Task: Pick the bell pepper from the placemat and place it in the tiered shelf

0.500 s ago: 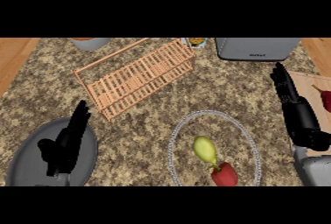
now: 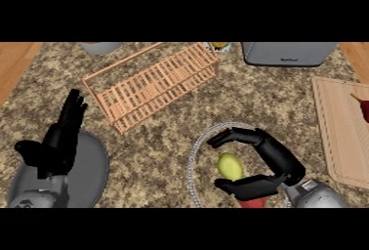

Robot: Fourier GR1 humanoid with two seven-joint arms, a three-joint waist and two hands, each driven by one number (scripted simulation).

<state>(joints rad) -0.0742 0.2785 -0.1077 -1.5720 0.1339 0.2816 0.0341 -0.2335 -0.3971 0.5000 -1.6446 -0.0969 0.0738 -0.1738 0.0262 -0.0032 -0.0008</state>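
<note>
Yellow-green bell pepper [image 2: 229,166] on the round wire-rimmed placemat [image 2: 193,163], framed by the right hand [image 2: 277,156].

Fingers and thumb curve around it, apart, not visibly touching. The wooden slatted tiered shelf [image 2: 155,85] lies beyond the placemat. The left hand [image 2: 61,141] rests straight-fingered far left. Writing on the grey appliance [image 2: 288,52] is unreadable.

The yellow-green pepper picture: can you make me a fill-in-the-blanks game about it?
1. The bell pepper lies on the round ____.
2. The robot hand curved around the bell pepper is the ____ one.
3. The tiered shelf is made of ____ slats.
4. The left robot hand rests with its fingers ____.

Missing words: placemat; right; wooden; straight
</note>
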